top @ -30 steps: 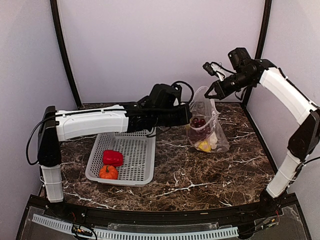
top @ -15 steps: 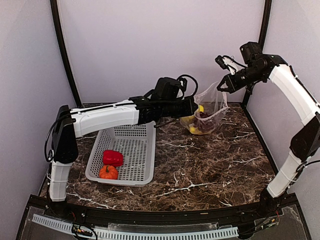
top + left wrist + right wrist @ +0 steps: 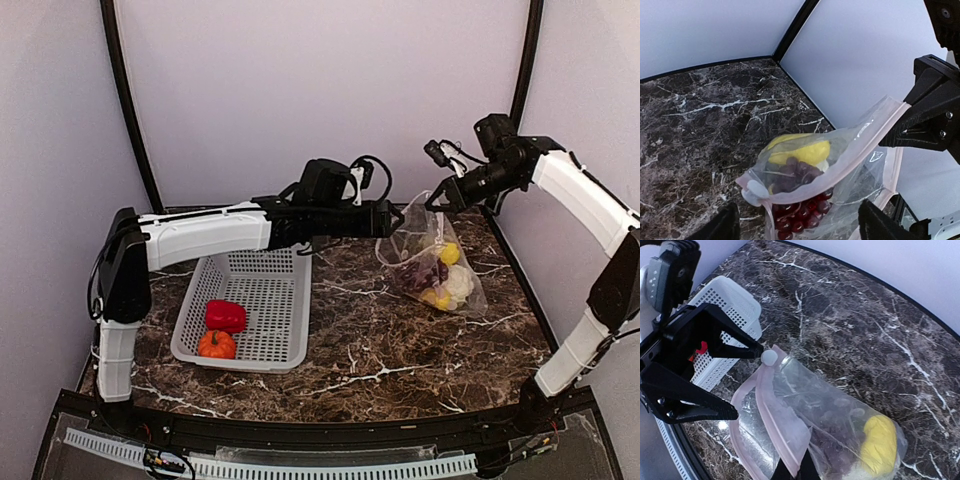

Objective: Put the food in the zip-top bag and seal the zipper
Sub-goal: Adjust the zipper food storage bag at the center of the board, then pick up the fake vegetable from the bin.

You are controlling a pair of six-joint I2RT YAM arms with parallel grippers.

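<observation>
Setup's basically a little booth: a plain, pale lavender-white back wall point(image 3: 320, 90) and matching side walls point(image 3: 50, 150), all softly and evenly lit, with thin black posts point(image 3: 127, 110) running up where the panels meet at the far corners. The tabletop point(image 3: 400, 350) is dark brown marble-look stuff with white veins all over, and its far edge and right edge butt right up against the walls. Along the near edge there's a black rail point(image 3: 300, 428) with a white slotted strip point(image 3: 300, 467) running just below it.

Clear crinkly plastic zip-top bag point(image 3: 418, 243); glossy marbled table point(image 3: 400, 345)
</observation>
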